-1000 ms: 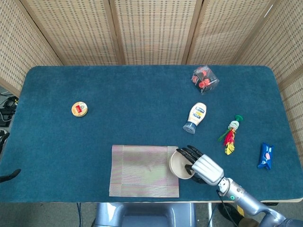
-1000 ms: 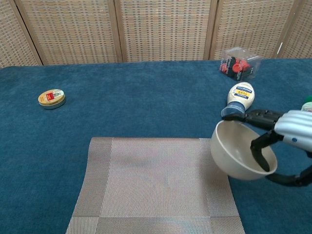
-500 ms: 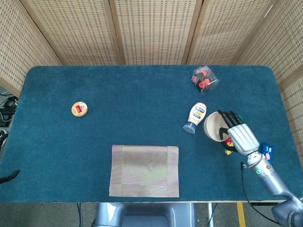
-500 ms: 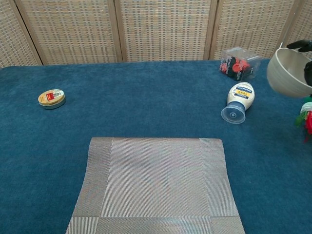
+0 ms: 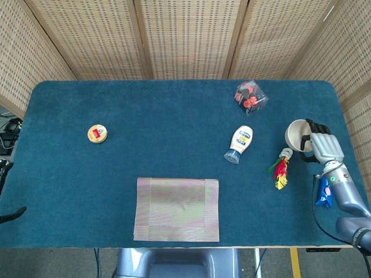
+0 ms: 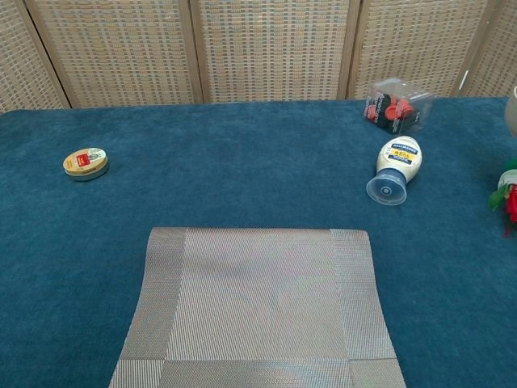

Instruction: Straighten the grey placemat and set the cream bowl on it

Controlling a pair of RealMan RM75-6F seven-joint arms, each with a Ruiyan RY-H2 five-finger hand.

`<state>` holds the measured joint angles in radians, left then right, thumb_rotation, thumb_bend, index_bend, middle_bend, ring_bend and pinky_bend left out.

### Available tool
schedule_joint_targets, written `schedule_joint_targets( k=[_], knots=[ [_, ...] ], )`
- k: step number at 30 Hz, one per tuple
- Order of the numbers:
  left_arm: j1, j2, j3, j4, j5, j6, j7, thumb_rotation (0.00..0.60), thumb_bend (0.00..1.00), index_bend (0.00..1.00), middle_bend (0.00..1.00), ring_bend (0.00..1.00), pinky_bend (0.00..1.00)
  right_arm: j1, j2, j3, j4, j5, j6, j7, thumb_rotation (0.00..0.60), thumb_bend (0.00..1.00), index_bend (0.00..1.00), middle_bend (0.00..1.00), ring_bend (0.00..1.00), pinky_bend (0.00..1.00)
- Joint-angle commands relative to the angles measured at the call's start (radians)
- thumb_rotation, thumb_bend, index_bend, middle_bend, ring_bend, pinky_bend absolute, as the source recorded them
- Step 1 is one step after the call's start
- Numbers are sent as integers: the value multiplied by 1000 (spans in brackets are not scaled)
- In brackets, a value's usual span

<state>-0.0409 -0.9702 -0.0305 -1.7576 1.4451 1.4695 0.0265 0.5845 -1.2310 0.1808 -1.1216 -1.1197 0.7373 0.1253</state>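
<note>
Cream ceramic-looking bowl [image 5: 297, 135] now sits far out at the right side of the counter [image 5: 174, 116], gripped by your right robot hand [image 5: 322, 146], whose dark fingers curl over its rim. A second ago that same bowl was at the right edge of the grey woven placemat [image 5: 177, 209], almost where it belongs; since then you have swung it away to the right, past the white squeeze bottle with the blue cap [image 5: 239, 143] and the red-and-yellow feathered toy [image 5: 281, 168]. In the chest view only a sliver of the bowl shows at the right frame edge.

That move takes you away from the goal, not toward it. The placemat lies at the near middle of the counter, flat and roughly square to the near edge, so the straightening looks done or close to it. The bowl placement is not done: bowl and placemat are well apart.

Your left robot hand is only just in view, at the far left edge of the head view.

To finish, you likely need to bring the bowl back left and near, over the placemat's centre, and set it down upright.
</note>
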Motion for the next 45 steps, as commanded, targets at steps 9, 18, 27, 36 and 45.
schedule_joint_targets(
  k=[9,18,27,36,45],
  knots=[
    [0,-1,7,-10,19,6,14,600,0,0,0,0,0,-67,-4,-65,79,3,-66,20,600,558,675,0,0,0],
    [6,-3,12,-14,27,15,22,600,0,0,0,0,0,-97,-4,-117,51,-121,-42,86,600,551,644,0,0,0],
    [7,0,12,-12,27,18,13,600,0,0,0,0,0,-134,47,-139,-55,-205,55,123,600,0,0,0,0,0],
    [-6,-13,16,7,86,25,-14,600,0,0,0,0,0,-255,174,-126,-270,-321,415,70,600,0,0,0,0,0],
    [-110,-106,53,135,387,24,-149,600,0,35,0,0,0,-357,109,-129,-219,-526,796,65,600,0,0,0,0,0]
  ],
)
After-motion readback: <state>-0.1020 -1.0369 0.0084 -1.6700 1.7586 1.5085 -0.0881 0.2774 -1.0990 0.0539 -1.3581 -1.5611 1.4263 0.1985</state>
